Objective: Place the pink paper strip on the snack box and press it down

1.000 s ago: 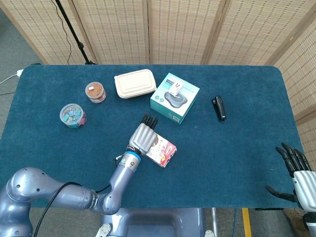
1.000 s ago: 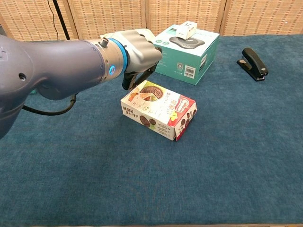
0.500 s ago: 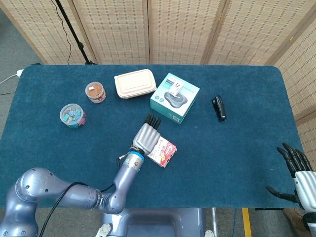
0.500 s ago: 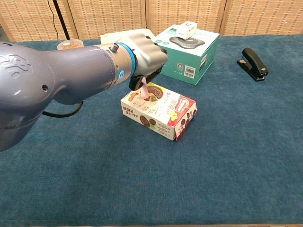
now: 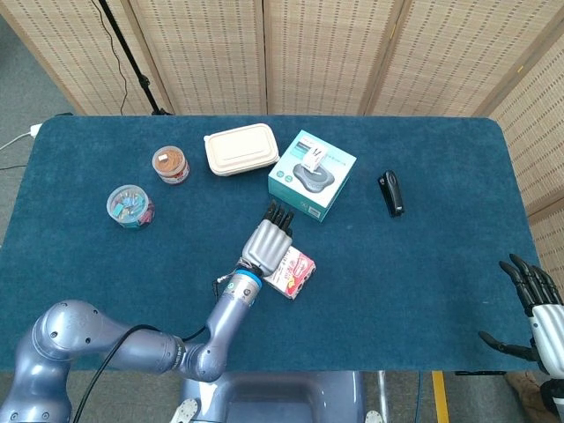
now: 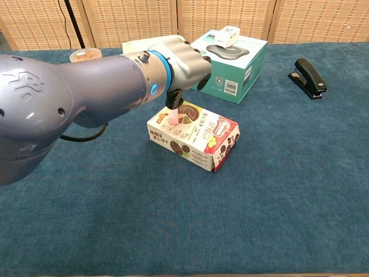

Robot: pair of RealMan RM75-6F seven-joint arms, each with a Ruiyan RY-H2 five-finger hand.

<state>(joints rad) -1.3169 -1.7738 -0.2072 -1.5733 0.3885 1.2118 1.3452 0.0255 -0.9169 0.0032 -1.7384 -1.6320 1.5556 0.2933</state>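
While the right hand (image 5: 536, 304) rests open at the near right edge, the left hand (image 6: 180, 63) holds the pink paper strip (image 6: 174, 116) against the snack box (image 6: 199, 137).

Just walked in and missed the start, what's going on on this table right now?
The robot's left hand is over the snack box, holding a pink paper strip whose lower end is at the box's top face. The strip isn't lying flat yet. The right hand sits idle and open at the table's far right edge.
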